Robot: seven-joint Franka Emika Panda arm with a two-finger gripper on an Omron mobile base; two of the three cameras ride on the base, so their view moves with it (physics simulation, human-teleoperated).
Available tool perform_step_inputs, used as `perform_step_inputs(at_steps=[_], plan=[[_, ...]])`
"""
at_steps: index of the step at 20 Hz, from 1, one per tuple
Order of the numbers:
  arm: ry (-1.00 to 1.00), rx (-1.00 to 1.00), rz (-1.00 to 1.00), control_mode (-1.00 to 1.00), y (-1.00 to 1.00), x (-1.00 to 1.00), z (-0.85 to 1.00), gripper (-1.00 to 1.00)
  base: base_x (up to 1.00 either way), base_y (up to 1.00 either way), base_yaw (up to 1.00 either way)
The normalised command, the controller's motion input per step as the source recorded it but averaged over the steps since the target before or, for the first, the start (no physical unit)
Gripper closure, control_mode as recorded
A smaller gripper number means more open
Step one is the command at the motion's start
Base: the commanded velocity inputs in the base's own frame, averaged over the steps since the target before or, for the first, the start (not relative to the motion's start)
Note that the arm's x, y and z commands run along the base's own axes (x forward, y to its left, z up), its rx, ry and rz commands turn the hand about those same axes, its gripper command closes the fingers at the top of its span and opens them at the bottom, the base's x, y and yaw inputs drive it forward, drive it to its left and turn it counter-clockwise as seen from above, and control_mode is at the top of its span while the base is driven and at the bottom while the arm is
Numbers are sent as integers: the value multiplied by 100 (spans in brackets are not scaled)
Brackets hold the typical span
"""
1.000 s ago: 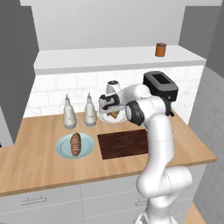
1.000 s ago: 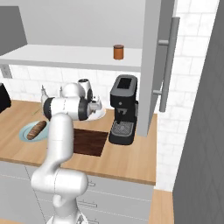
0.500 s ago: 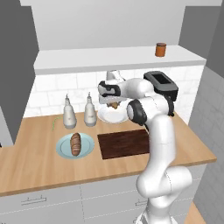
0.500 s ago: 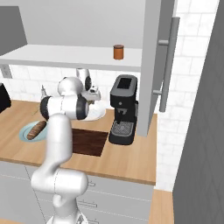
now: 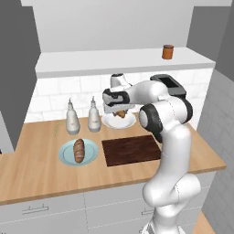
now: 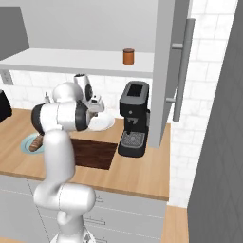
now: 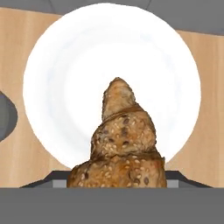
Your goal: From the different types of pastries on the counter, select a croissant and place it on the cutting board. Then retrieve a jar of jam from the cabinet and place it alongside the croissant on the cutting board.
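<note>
Above the white plate, the croissant is held clamped in the gripper. Next, it must be carried toward 5 o'clock onto the cutting board.

Reaching over a white plate at the back of the bench, hand partly hidden behind the arm. Lying beside the coffee machine: the dark board. Sitting on the shelf: the jar. Resting on a blue plate at left: a dark loaf.
</note>
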Motion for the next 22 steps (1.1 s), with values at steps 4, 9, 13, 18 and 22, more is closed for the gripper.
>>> perform_step_inputs(at_steps=[4,9,13,18,22], plan=[[-24,-3,5,-100,0,-100,-5,100,0,0,0],[-20,2,1,-100,0,-99,22,100,0,0,0],[0,5,-1,-100,0,-89,16,100,0,0,0],[-1,-3,0,-100,3,-24,-11,100,0,0,0],[-13,-5,0,-100,0,-17,-47,100,0,0,0]])
